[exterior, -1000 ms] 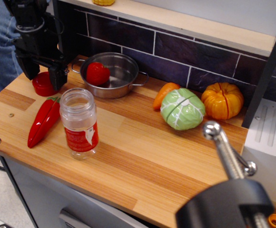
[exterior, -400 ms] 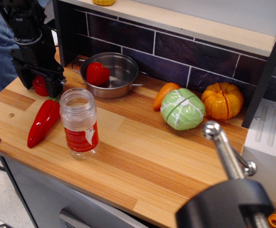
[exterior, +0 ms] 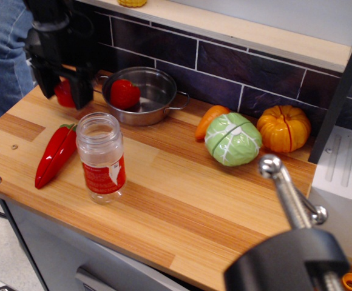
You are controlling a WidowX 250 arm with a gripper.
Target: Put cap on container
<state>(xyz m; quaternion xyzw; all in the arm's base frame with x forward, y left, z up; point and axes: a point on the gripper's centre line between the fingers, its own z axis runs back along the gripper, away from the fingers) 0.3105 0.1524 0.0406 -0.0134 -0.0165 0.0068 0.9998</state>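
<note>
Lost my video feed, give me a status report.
Gripper shut on cap, lifted off counter. Container upright, mouth open, right of chili pepper. Nothing in the way.

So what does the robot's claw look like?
The claw is all black and blocky, with two thick, flat-sided fingers pointing down from a chunky black body. It looks matte, like plastic. No markings or cables can be made out on it.

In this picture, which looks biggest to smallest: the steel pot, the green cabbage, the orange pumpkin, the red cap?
1. steel pot
2. green cabbage and orange pumpkin, too alike to rank
3. red cap, partly hidden by the jaws
</note>
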